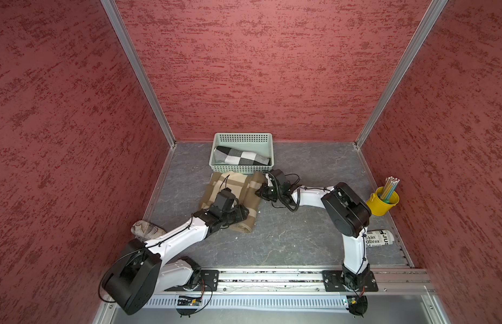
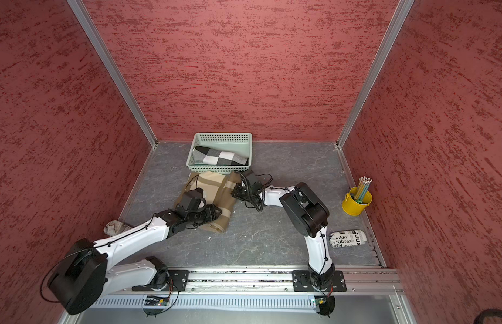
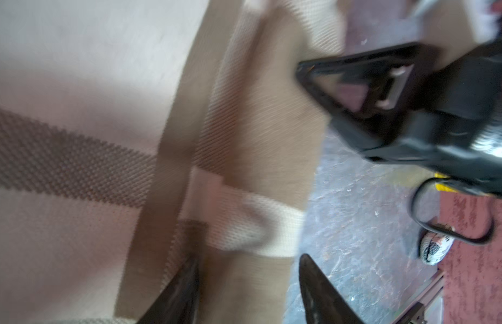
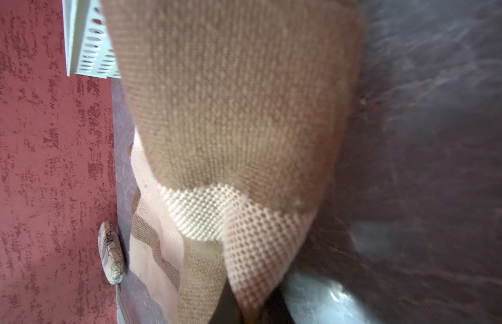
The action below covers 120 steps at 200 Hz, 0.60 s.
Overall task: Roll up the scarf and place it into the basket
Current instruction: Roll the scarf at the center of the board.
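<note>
Right wrist view: scarf (image 4: 238, 112) fold between closed right tool (image 4: 258, 308) tips.

I see a yellow bucket (image 1: 380, 208) of pencils (image 1: 391, 185) by the right wall. A lettered white cloth roll (image 2: 347, 238) lies nearer me. A marbled cloth roll (image 1: 147, 230) sits left.

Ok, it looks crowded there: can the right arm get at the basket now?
Probably yes: the right gripper, shut on the scarf's edge, sits just beside the basket's near wall with nothing between. The checked roll fills much of its inside, though.
</note>
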{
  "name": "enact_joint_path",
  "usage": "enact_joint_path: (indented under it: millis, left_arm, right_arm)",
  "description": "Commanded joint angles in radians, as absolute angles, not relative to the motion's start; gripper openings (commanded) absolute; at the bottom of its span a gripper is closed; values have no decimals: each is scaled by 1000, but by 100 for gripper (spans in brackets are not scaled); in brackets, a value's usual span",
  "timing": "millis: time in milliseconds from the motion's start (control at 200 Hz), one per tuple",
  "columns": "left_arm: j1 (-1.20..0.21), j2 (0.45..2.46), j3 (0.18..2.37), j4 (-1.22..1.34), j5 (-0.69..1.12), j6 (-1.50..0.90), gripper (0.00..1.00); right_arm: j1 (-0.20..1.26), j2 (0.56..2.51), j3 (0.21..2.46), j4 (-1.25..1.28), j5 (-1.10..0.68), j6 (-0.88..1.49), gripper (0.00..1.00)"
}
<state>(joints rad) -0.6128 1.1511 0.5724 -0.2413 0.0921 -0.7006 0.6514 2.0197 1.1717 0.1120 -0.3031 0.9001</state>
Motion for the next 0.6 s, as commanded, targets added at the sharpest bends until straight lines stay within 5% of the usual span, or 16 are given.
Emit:
enact_joint_path:
  millis: [0,145,596]
  left_arm:
    - [-723,1097,637,-331,-120,-564,72]
    - [-855,1153,658,-327,-272,-435,81]
    - [-996,1550,774,-299,-528,-325,77]
  right_arm:
    - [653,1975,1198,15,-260,891,3]
    - [653,1963,1204,-24,-262,898,3]
    - [653,1942,1198,-28,-291,922,7]
